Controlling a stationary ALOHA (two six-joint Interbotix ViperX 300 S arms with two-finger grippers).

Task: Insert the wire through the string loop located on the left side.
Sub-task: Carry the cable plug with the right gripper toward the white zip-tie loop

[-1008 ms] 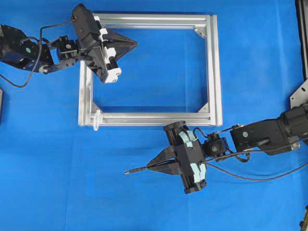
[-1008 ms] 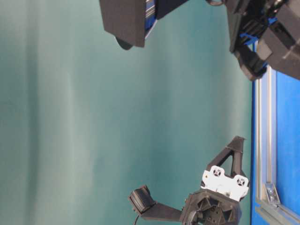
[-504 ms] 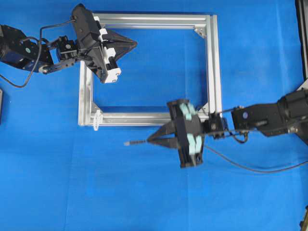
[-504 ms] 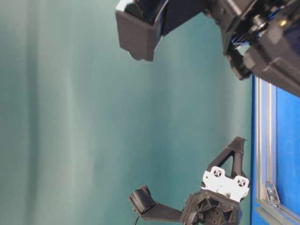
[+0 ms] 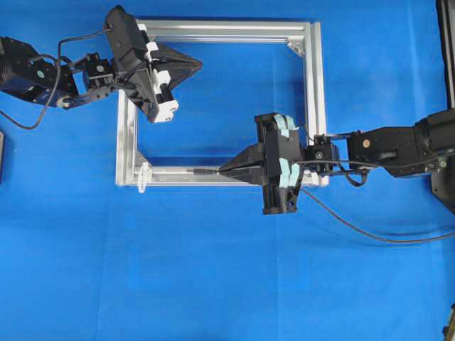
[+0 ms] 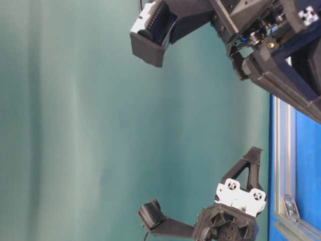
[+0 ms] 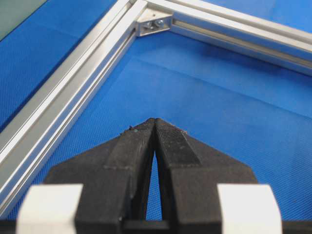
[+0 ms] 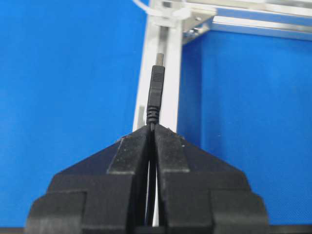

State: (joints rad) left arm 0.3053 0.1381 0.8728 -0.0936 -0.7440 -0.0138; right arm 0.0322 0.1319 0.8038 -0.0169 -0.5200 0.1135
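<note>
The right claw (image 5: 222, 171), clenched on the wire (image 5: 202, 171) just behind its slim plug, holds the plug above the near rail of the aluminium frame (image 5: 316, 85) on the blue table (image 5: 213, 284), with the silvery tip aimed left toward the string loop (image 5: 143, 177) at the frame's near-left corner. In the overhead view the plug's long axis runs almost straight along that rail, left to right, tip leading; the slack cable trails away behind the claw to the right across the table. The right wrist view shows the plug (image 8: 155, 92) pointing directly away from the camera at the whitish loop (image 8: 163, 10), tip and loop well apart. To thread it cleanly, the judgement here is that the claw should keep the plug level and in line with the rail, advance slowly leftward, and correct any sideways offset before the tip meets the string, since the loop is small and limp and could be pushed aside rather than entered. The left claw (image 5: 200, 65) hangs clenched and empty over the frame's far-left part, clear of the work.
</note>
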